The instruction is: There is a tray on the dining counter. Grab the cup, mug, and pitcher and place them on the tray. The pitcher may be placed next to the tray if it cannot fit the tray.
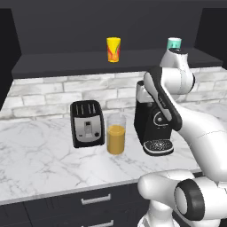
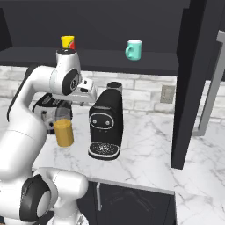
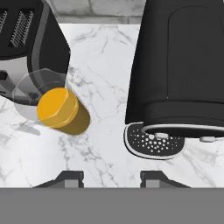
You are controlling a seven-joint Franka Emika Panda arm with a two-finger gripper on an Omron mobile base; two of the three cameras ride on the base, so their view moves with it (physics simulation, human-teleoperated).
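Both fingers [image 3: 70,177] hover apart above the worktop.

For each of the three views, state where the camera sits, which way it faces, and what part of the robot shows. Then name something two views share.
Left base view: behind the arm to its left, facing the brick wall; arm rises lower right, beside the coffee machine.
Right base view: behind to its right, same worktop; arm at left, mug on shelf.
Hand view: on the hand, looking down at the worktop; end effector with fingertips apart, nothing between them.
Shared: pitcher and coffee machine in all three; cup in both base views.
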